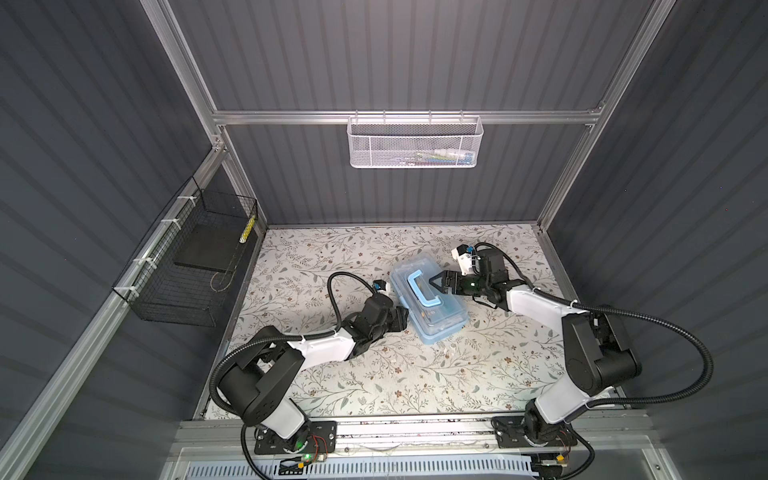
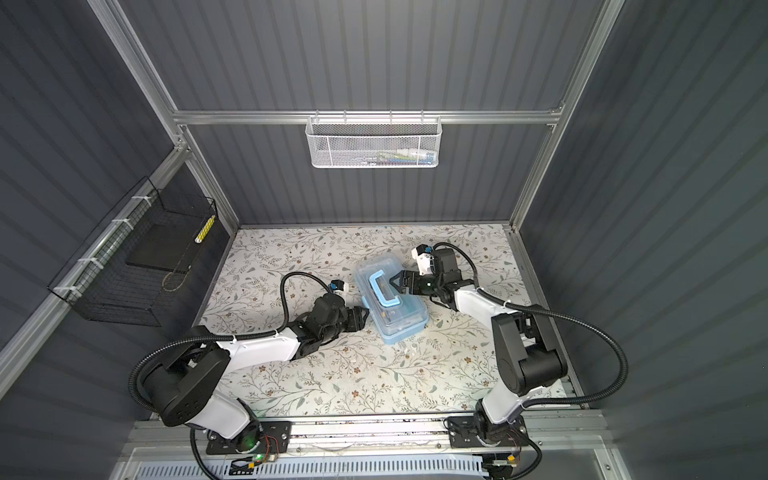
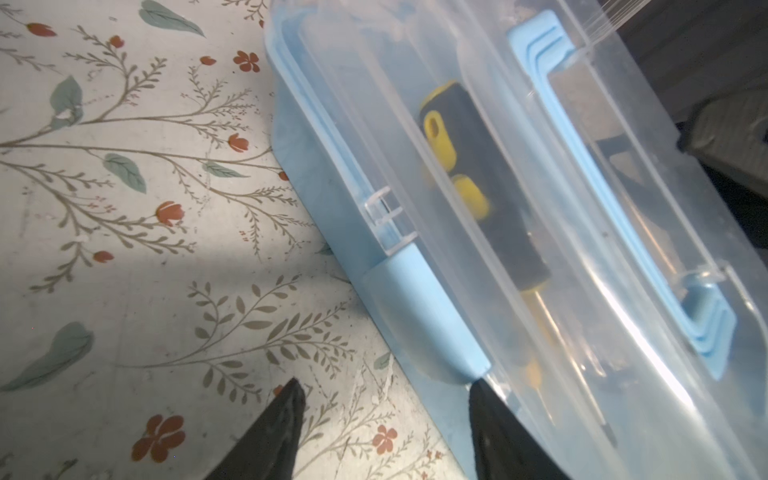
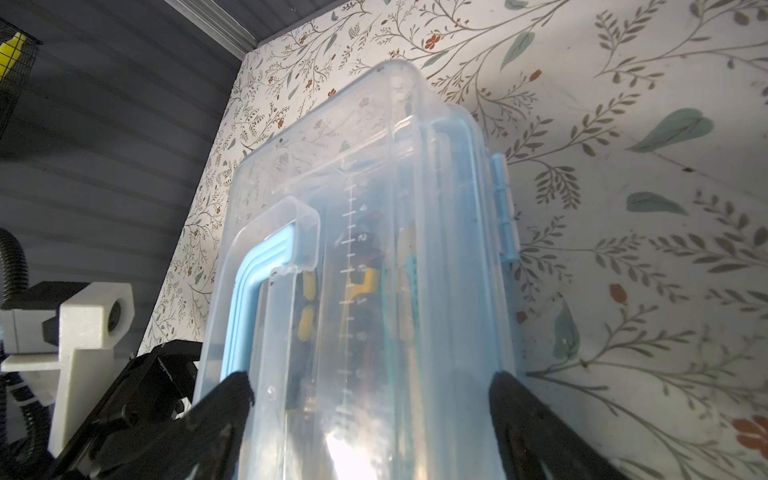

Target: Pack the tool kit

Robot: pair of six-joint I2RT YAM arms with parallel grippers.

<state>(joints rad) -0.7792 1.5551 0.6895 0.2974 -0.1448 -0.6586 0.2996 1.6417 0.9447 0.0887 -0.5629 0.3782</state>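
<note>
Floral tabletop (image 1: pixel 374 374): tool kit (image 1: pixel 436 318); left tool (image 3: pixel 386 384) beside, right tool (image 1: pixel 433 281) above.

A moulded ruler scale (image 4: pixel 351 266) runs along the clear lid (image 4: pixel 374 145) of the tool kit (image 4: pixel 457 249), mid-frame in the right wrist view; its faint digits, seemingly 4 and 2, are barely legible.

Flower-print table (image 1: pixel 374 374) (image 2: pixel 332 374) with a box (image 1: pixel 436 324) (image 2: pixel 399 324) on it
In both top views the table's pale top, printed with leaves and small flowers, carries a light-blue box with a clear lid. The box lies flat, askew to the table's edges, near the middle, its lid down and blue handle folded flat.
</note>
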